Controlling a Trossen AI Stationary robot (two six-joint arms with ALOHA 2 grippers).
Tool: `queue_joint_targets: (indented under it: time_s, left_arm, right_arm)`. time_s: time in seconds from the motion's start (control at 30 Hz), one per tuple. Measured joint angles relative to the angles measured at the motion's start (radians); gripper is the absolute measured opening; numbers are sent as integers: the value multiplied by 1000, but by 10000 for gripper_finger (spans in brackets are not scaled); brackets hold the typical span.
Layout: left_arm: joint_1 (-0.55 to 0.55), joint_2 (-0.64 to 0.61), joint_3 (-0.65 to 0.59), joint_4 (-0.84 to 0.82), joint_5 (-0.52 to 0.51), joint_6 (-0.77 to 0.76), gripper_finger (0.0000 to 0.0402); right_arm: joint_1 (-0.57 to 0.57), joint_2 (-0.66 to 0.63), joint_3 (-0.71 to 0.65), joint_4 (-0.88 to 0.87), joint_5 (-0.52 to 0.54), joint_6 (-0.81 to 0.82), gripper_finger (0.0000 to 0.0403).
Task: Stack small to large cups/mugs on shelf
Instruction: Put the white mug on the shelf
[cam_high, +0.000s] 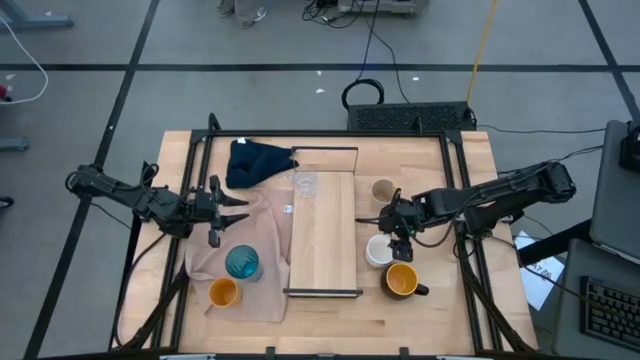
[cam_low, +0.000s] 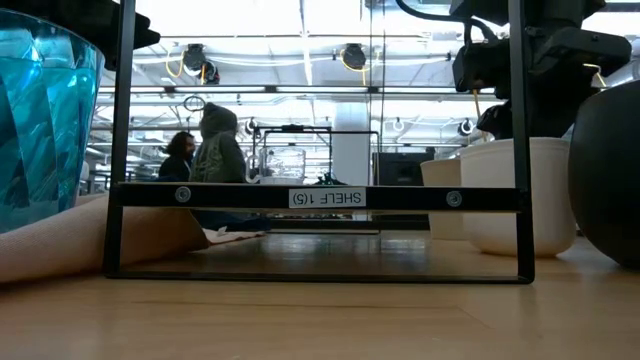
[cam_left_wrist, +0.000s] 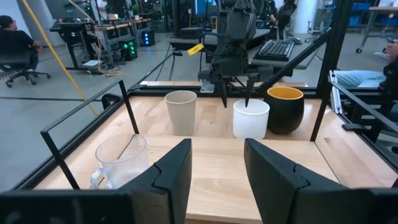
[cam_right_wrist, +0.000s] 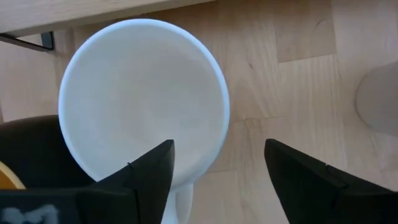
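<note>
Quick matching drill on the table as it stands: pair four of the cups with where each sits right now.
Things:
1. clear glass cup
2. teal ribbed tumbler
3. white ceramic mug
4. small orange cup

Places:
A. under the right hand
B. near corner of the beige cloth
C. far end of the light-wood shelf plank
D. on the cloth, beside the plank

Pairs: 1-C, 2-D, 3-A, 4-B

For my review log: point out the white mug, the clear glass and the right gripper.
white mug (cam_right_wrist: 140, 99), right wrist view, inside bottom.
clear glass (cam_high: 305, 184), high view, its middle, on the shelf.
right gripper (cam_high: 398, 240), high view, between open fingertips.
</note>
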Motion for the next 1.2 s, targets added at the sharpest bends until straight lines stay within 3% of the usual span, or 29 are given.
queue_joint_targets:
  time_s: [0.2, 0.6, 1.2]
  left_arm:
    - [0, 0, 0, 1, -1, 4, 150]
    - [0, 0, 0, 2, -17, 5, 150]
    - [0, 0, 0, 3, -19, 5, 150]
  right_arm:
    - [0, 0, 0, 0, 0, -20, 173]
    - [0, 0, 0, 17, -7, -172, 11]
    - [-34, -3, 39, -14, 13, -121, 2]
